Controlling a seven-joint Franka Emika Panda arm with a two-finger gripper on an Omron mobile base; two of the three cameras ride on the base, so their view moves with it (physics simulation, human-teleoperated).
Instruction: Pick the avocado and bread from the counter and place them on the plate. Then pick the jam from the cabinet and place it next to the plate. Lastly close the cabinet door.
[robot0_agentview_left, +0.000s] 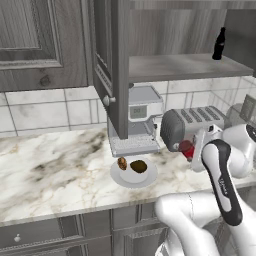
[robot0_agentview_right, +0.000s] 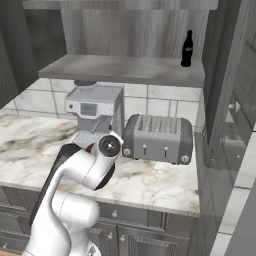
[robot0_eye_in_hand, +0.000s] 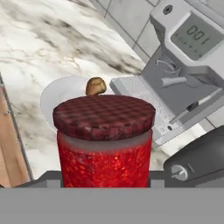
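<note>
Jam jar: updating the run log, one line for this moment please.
jam: in hand | avocado, bread: on plate | cabinet: open

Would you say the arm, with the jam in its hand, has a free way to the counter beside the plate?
Probably yes: the jam hangs near the plate, whose right side shows bare counter. The toaster and coffee machine stand close behind, though.

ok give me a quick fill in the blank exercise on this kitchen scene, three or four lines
1. The avocado and the bread both lie on the ____.
2. The jam has a checked lid of a dark ____ colour.
3. On the cabinet shelf stands a tall black ____.
4. To the right of the coffee machine sits a grey ____.

Missing words: plate; red; bottle; toaster
</note>
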